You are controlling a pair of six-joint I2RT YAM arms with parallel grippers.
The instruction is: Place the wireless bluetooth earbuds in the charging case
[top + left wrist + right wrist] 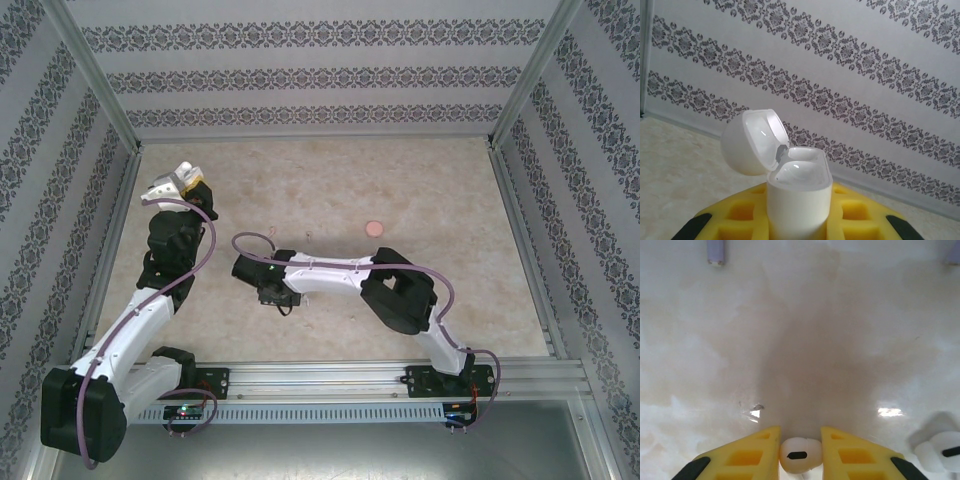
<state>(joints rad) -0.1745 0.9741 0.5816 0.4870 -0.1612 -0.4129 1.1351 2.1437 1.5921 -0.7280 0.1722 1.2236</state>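
Between the yellow fingers (752,460) of the right gripper (800,440), down on the table (800,340), sits a white earbud (799,456) with both fingers pressed against its sides. A second white earbud (940,452) lies near on the right, and a purple earbud (715,252) lies further off. The left gripper (799,222) is clamped on the white charging case (799,195), whose lid (752,142) is up and whose wells look empty. I judge that nothing is inserted yet.

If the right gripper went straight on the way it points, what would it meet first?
The white earbud lying between the right gripper fingertips; just behind it, probably, the table.
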